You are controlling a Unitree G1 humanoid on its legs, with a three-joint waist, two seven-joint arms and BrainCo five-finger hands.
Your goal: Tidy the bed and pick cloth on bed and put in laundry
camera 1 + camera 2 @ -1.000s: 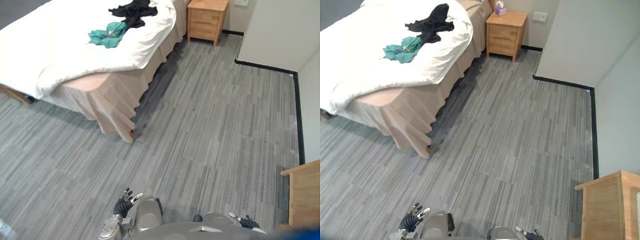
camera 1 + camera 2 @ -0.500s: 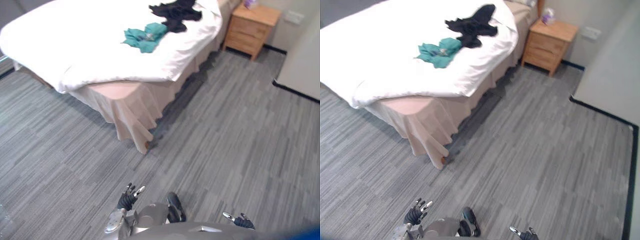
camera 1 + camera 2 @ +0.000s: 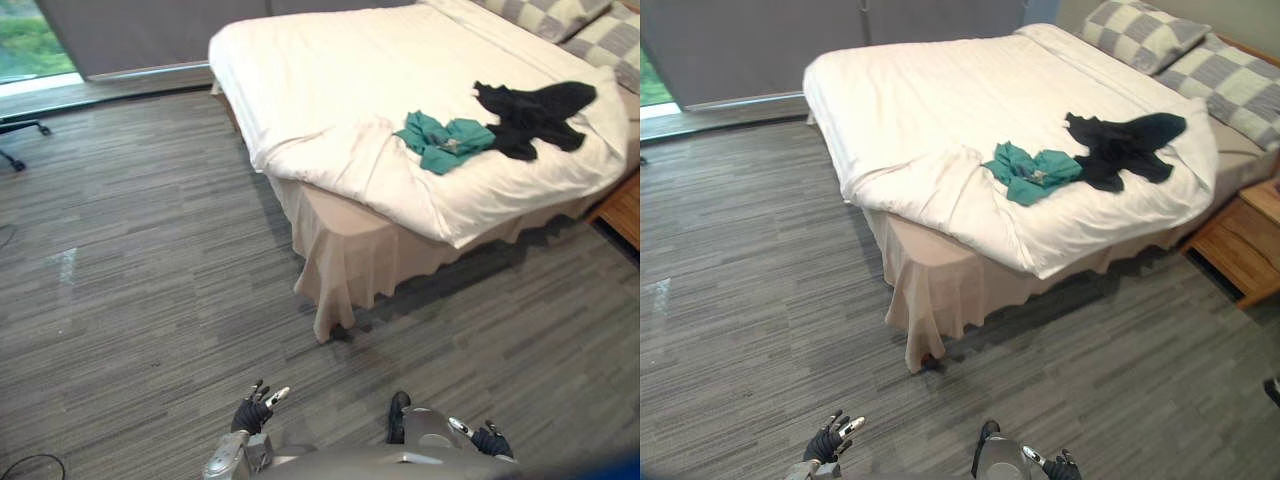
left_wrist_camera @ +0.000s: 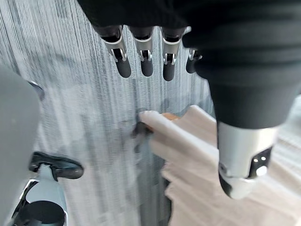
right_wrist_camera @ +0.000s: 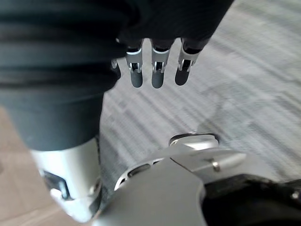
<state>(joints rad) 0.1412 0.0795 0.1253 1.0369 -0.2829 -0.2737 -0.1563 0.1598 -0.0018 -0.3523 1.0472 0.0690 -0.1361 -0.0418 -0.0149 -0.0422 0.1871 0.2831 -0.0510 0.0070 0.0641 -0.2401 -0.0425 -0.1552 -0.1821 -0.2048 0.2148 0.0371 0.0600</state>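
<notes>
I count one bed [image 3: 940, 100]. On it lie two cloths: one teal cloth [image 3: 1030, 172] and one black cloth [image 3: 1120, 145], just beside each other. At the bed's head end are two checked pillows [image 3: 1145, 35]. One wooden nightstand [image 3: 1245, 250] stands beside the bed's head end. My own hands make two, left hand [image 3: 255, 410] and right hand [image 3: 485, 437], both well apart from the bed's foot corner.
</notes>
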